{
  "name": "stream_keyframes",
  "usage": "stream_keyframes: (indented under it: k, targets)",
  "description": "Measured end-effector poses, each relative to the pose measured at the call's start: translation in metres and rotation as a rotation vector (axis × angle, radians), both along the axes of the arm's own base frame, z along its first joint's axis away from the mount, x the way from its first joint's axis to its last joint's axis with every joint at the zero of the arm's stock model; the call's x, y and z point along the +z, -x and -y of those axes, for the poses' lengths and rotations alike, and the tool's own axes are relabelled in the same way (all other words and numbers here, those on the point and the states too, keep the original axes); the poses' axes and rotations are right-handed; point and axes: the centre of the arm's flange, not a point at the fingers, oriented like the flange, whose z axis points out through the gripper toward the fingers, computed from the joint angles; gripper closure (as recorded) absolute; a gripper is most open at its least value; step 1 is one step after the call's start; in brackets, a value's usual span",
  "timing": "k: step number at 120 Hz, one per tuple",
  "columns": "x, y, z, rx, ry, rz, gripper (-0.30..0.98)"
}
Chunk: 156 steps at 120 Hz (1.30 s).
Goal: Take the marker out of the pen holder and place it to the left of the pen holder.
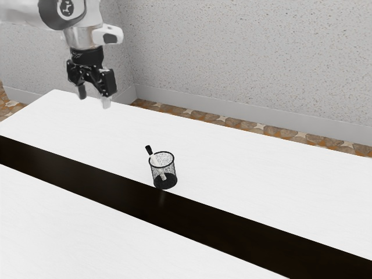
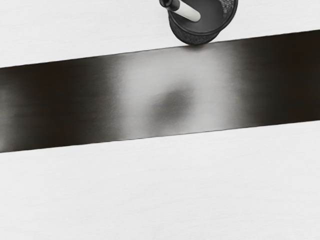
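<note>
Inside the black wire-mesh cylindrical pen holder (image 1: 171,168), one slim white marker with a black end (image 1: 149,150) is lodged at a slant, black end propped above the rim. Well apart from the holder, toward the exterior view's left, the black two-finger hand (image 1: 94,99) is held released, fingers parted, nothing gripped.

Risks, as judged: holder could be tipped or dragged if the marker is pulled across its slant, tip caught on the mesh; rim could be knocked by a finger if the descent is set off-centre. Marker could be twisted loose if only its end is pinched. Once laid left of the holder, it could be set rolling by a release from too high.

Count: one marker, one holder, one hand, two fingers; one white counter (image 1: 261,174), one glossy dark band (image 1: 232,229) just beside the holder's base.
</note>
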Motion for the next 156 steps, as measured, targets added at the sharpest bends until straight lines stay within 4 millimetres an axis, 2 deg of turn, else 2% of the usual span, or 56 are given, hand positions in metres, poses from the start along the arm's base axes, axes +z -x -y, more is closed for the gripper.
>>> stream_keyframes:
  k: [17,24,34,40,47,57,70,86,99,124,156]
  targets:
    - [-0.015,-0.01,0.034,-0.036,-0.013,0.027,0.0]
    - [-0.053,-0.033,0.044,-0.04,-0.005,0.007,0.0]
    - [-0.119,-0.076,0.014,0.044,0.046,-0.012,0.0]
    - [-0.153,-0.095,0.007,0.083,0.086,-0.005,0.0]
    - [-0.178,-0.107,0.008,0.11,0.119,0.015,0.0]
    - [-0.201,-0.119,0.01,0.136,0.14,0.044,0.0]
    - [-0.221,-0.125,0.009,0.159,0.148,0.086,0.0]
    - [-0.242,-0.122,-0.017,0.241,0.193,0.125,0.0]
    - [-0.248,-0.122,-0.03,0.295,0.261,0.165,0.0]
    - [-0.26,-0.12,-0.04,0.323,0.325,0.206,0.0]
    - [-0.272,-0.115,-0.041,0.306,0.344,0.21,0.0]
